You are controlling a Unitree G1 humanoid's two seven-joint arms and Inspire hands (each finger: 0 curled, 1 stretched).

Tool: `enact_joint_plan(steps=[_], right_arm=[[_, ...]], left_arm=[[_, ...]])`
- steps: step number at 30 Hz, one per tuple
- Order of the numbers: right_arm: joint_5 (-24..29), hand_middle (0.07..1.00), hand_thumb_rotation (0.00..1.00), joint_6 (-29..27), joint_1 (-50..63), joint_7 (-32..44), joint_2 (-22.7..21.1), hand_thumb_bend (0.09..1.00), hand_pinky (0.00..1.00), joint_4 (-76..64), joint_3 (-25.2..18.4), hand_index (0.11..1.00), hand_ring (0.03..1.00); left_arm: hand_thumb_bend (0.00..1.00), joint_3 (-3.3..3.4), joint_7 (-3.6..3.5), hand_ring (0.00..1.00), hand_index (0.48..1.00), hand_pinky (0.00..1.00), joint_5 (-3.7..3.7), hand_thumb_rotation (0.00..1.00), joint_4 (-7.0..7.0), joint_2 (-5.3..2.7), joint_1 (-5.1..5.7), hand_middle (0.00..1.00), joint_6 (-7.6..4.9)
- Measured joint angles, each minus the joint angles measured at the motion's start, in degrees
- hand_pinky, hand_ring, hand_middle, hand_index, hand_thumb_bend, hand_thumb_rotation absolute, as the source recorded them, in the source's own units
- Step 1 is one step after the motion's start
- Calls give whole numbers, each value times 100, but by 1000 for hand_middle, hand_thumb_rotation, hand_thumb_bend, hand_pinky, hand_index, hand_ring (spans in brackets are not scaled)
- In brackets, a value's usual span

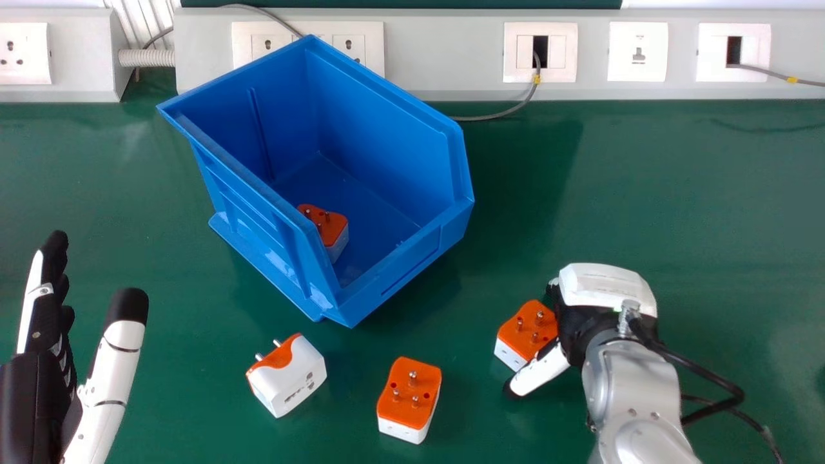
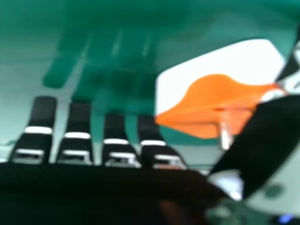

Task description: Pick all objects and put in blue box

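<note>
Your right hand (image 1: 609,287) was the nearer, spread straight; the closest orange-topped adapter (image 1: 530,325) sat on the bench (image 1: 715,232) just to its left, between thumb and fingers. Your left hand (image 1: 32,393), also spread, was well apart.

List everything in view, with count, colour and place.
Box: one, blue, on the table
Plug adapter: one, orange and white, inside the box
Plug adapters: three, orange and white, on the table: left, middle, right by the right hand
Table: one, green, beneath everything
Socket strip: two sections, grey, behind the table
Socket plates: five, white, on the strip
Hose: one, pale, between sections
Cables: several, grey, along the strip
Left hand: one, black and white, lower left
Right hand: one, black and white, lower right
Forearm: one, silver, behind right hand
</note>
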Motion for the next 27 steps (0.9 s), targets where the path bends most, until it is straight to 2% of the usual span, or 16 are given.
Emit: enact_joint_plan(steps=[10, 20, 27], right_arm=[[0, 901, 464, 114, -70, -76, 121, 775, 753, 149, -2, 869, 837], [1, 900, 465, 151, -103, -46, 141, 763, 754, 155, 26, 871, 836], [1, 900, 465, 262, -172, -3, 195, 761, 752, 201, 48, 866, 836]], left_arm=[[630, -2, 3, 1000, 963, 1000, 0, 820, -11, 0, 4, 1000, 18], [624, -2, 3, 1000, 963, 1000, -1, 819, -27, 0, 2, 1000, 114], [626, -3, 1, 1000, 966, 1000, -5, 819, -30, 0, 0, 1000, 116]])
